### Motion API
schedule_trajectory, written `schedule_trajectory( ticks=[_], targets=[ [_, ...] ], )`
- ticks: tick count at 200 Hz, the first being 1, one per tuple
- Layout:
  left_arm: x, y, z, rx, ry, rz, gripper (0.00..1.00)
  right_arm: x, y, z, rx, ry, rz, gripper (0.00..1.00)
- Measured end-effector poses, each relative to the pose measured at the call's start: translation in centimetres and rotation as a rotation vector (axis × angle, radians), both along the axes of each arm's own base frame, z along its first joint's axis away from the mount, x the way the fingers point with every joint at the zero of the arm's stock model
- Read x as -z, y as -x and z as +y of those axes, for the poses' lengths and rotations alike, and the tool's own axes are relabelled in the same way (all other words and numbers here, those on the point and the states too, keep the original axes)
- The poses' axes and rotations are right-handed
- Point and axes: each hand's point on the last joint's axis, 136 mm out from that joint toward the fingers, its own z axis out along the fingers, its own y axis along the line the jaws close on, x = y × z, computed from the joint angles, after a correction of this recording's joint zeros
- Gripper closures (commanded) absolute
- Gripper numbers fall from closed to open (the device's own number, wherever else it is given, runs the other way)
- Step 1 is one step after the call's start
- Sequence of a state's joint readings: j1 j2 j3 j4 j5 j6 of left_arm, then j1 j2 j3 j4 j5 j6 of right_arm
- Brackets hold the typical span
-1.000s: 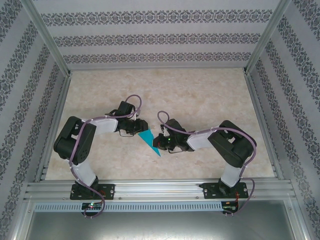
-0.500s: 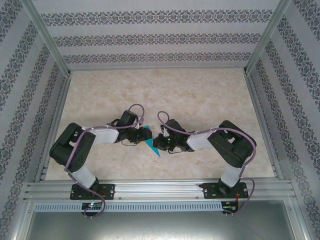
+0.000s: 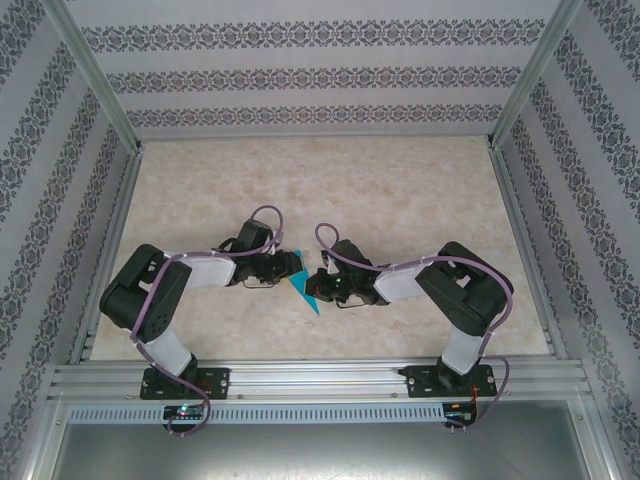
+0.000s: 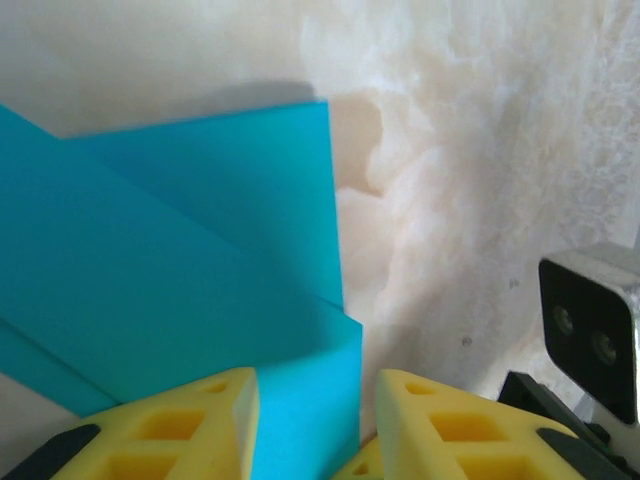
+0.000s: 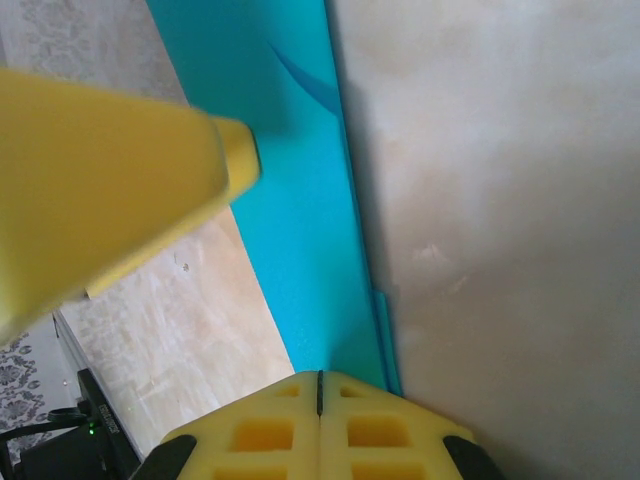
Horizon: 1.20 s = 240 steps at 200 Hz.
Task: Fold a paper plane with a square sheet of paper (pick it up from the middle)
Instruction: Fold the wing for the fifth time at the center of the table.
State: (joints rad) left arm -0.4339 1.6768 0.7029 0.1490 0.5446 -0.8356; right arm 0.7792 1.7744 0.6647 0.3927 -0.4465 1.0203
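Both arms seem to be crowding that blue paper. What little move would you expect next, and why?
Probably the left end effector closes on the paper. Its yellow fingers are open, with the paper's folded edge running between them, while the right end effector is shut on the opposite edge. Gripping both sides would steady it for the next crease.

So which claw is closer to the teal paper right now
Too close to call. The left claw is at the folded paper's upper left edge; the right claw is against its right side.
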Motion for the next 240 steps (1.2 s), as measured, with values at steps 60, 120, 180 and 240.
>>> schedule_trajectory(
  ticks=[60,120,180,240],
  targets=[
    [0.0,-4.1,4.6,-0.127,-0.07,-0.034,0.6,0.0,0.4,0.1,-0.015,0.007,-0.006,1.0],
    [-0.2,-4.1,6.0,-0.141,-0.084,-0.024,0.6,0.0,0.5,0.1,-0.026,0.01,-0.015,1.0],
    [-4.2,-3.8,7.0,-0.157,-0.09,-0.096,0.56,-0.1,0.5,0.2,-0.028,0.014,-0.012,1.0],
    [-5.9,-0.7,7.1,-0.162,-0.13,-0.099,0.51,-0.1,0.8,0.4,-0.016,0.037,-0.031,1.0]
  ],
)
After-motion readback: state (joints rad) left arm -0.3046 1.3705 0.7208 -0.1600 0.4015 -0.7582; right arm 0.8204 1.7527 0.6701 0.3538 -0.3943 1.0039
